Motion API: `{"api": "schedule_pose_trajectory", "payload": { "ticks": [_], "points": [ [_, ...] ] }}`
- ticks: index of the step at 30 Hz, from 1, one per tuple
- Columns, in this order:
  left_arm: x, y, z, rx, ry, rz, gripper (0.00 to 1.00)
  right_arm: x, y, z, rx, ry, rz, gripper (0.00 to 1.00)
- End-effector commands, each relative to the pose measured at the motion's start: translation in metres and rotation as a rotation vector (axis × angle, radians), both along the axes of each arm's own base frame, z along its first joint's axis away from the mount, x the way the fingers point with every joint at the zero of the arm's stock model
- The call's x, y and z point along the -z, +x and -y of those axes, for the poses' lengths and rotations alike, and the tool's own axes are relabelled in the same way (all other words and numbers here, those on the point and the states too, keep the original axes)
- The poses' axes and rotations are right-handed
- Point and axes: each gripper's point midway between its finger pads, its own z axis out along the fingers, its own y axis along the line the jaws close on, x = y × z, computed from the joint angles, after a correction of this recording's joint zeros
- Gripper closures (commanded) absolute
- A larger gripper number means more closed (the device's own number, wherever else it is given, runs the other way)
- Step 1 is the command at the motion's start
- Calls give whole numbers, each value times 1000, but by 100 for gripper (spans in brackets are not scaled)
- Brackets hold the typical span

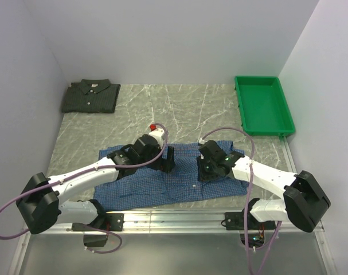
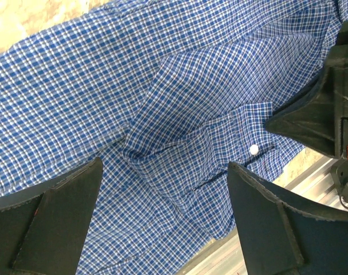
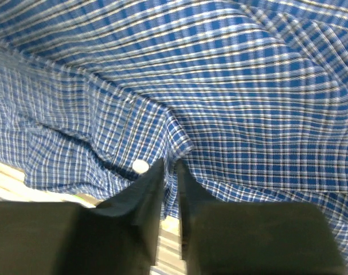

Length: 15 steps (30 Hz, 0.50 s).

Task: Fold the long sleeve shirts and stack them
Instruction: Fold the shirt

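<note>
Folding step, early moves, on the blue shirt [image 1: 162,189]. Spread mostly flat on the table [image 1: 179,109], left of the green tray [image 1: 262,106] and nearer the arm bases than it. Rumpled, sleeves loose, no tidy rectangle yet.

Dark check shirt [image 1: 90,96] already folded, collar up. Far to the tray's left at about the tray's depth, well apart from the blue one. Roughly half done by the look of it: one folded, one to go, stacking not yet begun.

Right gripper [image 3: 171,172]: jaws almost together, pinched on a fold of blue cloth at what looks like a cuff. Just beside a white button [image 3: 140,166], on the part of the shirt closer to the tray. Only a thin edge caught, from what shows.

Left gripper [image 2: 165,212]: fingers wide apart, nothing between them. Hanging just above the shirt on the side away from the tray, close beside the right gripper. Cannot tell any contact with the cloth.

Next, as a guess:
- Lift the pinched sleeve and carry it across the shirt's body.
- Calls for a second hold first: lower the left gripper and close on the cloth nearby, to stop the rest dragging along.
- Keep the pull low and slow; risk of slipping out of so thin a pinch.
- After that, fold the body down, carry it leftward away from the tray, and set it on the dark check shirt.
</note>
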Motion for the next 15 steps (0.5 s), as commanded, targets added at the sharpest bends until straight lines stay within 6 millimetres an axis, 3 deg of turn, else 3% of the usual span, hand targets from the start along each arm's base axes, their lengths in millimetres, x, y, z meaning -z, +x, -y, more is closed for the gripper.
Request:
{"api": "schedule_pose_trajectory", "payload": {
  "ticks": [1,10,15],
  "points": [
    [-13,7,13,45,-30,49,4,-1,10,1,62,-24,22,70],
    [-4,2,6,32,-26,33,4,5,12,-17,48,67,13,48],
    [-1,-1,6,37,-26,25,4,7,11,-17,40,63,3,47]
  ]
}}
